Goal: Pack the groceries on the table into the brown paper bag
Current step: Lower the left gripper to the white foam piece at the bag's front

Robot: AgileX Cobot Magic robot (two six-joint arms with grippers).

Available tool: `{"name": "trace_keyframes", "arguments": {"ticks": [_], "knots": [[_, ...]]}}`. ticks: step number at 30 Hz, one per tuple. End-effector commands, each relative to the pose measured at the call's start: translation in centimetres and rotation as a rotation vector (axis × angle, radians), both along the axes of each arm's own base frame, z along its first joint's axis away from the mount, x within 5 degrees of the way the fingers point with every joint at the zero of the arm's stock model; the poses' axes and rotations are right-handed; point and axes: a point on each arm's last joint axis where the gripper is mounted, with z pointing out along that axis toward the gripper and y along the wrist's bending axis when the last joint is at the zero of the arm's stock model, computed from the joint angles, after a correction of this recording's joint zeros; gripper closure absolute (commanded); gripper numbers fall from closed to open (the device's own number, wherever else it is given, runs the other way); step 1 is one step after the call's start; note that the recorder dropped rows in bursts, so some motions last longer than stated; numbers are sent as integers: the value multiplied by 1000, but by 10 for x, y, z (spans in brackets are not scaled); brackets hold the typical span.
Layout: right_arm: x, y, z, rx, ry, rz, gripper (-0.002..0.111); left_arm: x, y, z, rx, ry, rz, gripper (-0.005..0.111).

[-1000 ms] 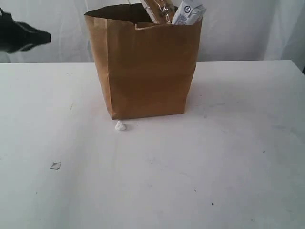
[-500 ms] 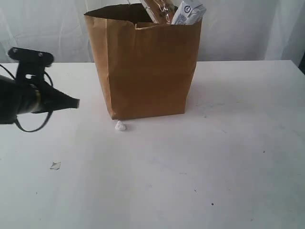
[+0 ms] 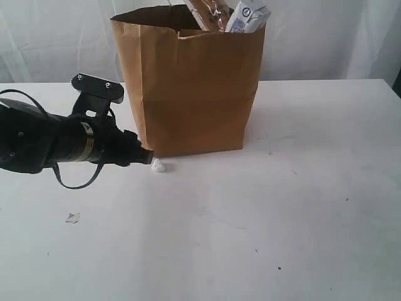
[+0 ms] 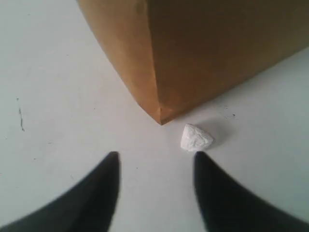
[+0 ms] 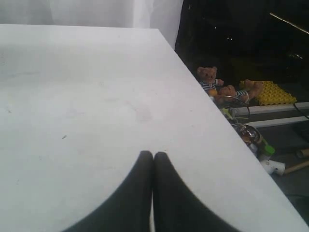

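Note:
The brown paper bag stands upright at the back middle of the table; its lower corner fills the left wrist view. A small white-blue carton and a brown windowed pack stick out of its top. My left gripper is open, well over the table at the bag's front left corner. Its fingertips are well above a small white crumpled lump. My right gripper is shut on nothing above bare tabletop and is out of the exterior view.
A second small scrap lies at the front left of the table. The table edge runs close beside the right gripper, with teddy bears and clutter on the floor beyond it.
My left arm has swung in from the far left, come down, and moved right to the bag's front left corner, above the white lump. The bag has not moved.

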Motion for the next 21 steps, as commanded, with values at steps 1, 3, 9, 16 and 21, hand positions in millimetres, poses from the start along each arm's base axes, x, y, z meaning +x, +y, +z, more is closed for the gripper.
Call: {"name": "trace_keyframes", "arguments": {"ticks": [1, 3, 9, 16, 21], "knots": [[0, 0, 1, -15, -11, -3, 108, 4, -2, -3, -81, 48, 101, 21], [0, 0, 1, -15, -11, -3, 108, 10, -7, -11, -110, 84, 130, 23], [0, 0, 1, -15, -11, -3, 108, 37, -26, -21, -153, 102, 141, 24], [0, 0, 0, -14, -9, -3, 108, 46, -45, -21, -164, 84, 121, 26], [0, 0, 0, -14, -9, -3, 108, 43, -53, -35, -22, 39, 77, 26]]}}
